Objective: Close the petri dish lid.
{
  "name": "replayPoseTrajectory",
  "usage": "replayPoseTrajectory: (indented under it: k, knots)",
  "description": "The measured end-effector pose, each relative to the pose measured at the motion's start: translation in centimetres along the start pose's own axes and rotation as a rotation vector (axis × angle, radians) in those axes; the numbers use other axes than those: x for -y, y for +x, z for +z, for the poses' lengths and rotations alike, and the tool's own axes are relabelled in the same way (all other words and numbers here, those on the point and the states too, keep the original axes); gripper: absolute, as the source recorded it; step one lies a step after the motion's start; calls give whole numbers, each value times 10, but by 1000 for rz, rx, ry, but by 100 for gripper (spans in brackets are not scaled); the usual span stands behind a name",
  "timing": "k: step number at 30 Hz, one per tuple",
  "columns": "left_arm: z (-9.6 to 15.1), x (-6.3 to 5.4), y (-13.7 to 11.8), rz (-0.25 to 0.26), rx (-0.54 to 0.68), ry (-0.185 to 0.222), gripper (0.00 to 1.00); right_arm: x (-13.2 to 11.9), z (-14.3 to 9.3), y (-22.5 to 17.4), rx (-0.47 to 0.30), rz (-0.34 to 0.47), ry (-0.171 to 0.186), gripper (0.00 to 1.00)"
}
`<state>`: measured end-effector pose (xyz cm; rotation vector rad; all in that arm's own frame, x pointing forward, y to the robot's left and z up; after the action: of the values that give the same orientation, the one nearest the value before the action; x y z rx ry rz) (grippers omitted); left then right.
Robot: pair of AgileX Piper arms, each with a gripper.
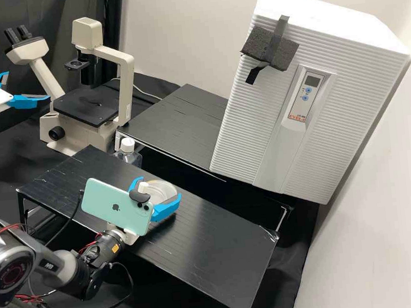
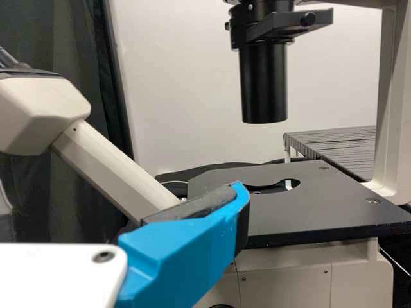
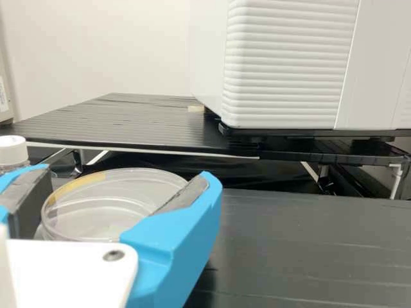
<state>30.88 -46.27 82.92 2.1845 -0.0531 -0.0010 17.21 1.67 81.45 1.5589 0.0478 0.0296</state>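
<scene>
By both fingers of the right gripper (image 1: pixel 160 187), the round petri dish (image 3: pixel 106 215) is grasped above the front black stand (image 1: pixel 219 249). Its face is turned upward, its yellowish mark toward the bottle (image 1: pixel 128 154); no long axis is given. The left gripper (image 1: pixel 28 85) is spread near the microscope (image 1: pixel 125 74). The ribbed cabinet (image 1: pixel 241 121) is backed by a pale wall (image 1: pixel 178 26).

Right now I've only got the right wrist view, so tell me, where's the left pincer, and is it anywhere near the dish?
Observer: The left pincer is up facing the microscope, well away from the petri dish.
Operator: Okay, is it holding anything?
Observer: No, it's open, with its blue fingers apart and nothing held.
Operator: And what's mounted on the right arm?
Observer: A mint-green phone, tilted, just beside the dish.
</scene>
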Motion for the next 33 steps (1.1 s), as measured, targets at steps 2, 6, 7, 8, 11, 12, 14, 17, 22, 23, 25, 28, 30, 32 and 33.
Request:
replayPoseTrajectory:
  k: [2,6,7,8,11,12,14,17,22,23,25,28,30,32,33]
  knots:
    - [0,0,0,0,0,0,100,0,0,0,-1,-3,-5,0]
    - [0,0,0,0,0,0,100,-2,0,-1,-6,-2,-5,0]
    - [0,0,0,0,0,0,100,-2,-1,-2,-9,-2,-10,0]
    - [0,0,0,0,0,0,100,-3,-1,-3,-8,-2,-7,0]
    - [0,0,0,0,0,0,100,-3,-5,-6,-21,-22,1,0]
    - [0,0,0,0,0,0,100,-4,-6,-7,-23,-27,3,0]
    - [0,0,0,0,0,0,100,-4,-9,-9,-39,-30,5,0]
    - [0,0,0,0,0,0,100,-5,-12,-11,-50,-30,0,0]
    - [0,0,0,0,0,0,100,-2,-15,-11,-64,-51,6,0]
    - [0,0,0,0,0,0,100,-2,-15,-11,-63,-52,6,0]
    - [0,0,0,0,0,0,100,-1,-13,-10,-50,-57,9,0]
    - [0,0,0,0,0,0,100,1,-11,-9,-39,-62,22,0]
    - [0,0,0,0,0,0,100,1,-12,-8,-36,-61,27,0]
    - [0,0,0,0,0,0,100,2,-11,-8,-33,-63,16,0]
    - [0,0,0,0,0,0,100,2,-11,-8,-32,-65,8,0]
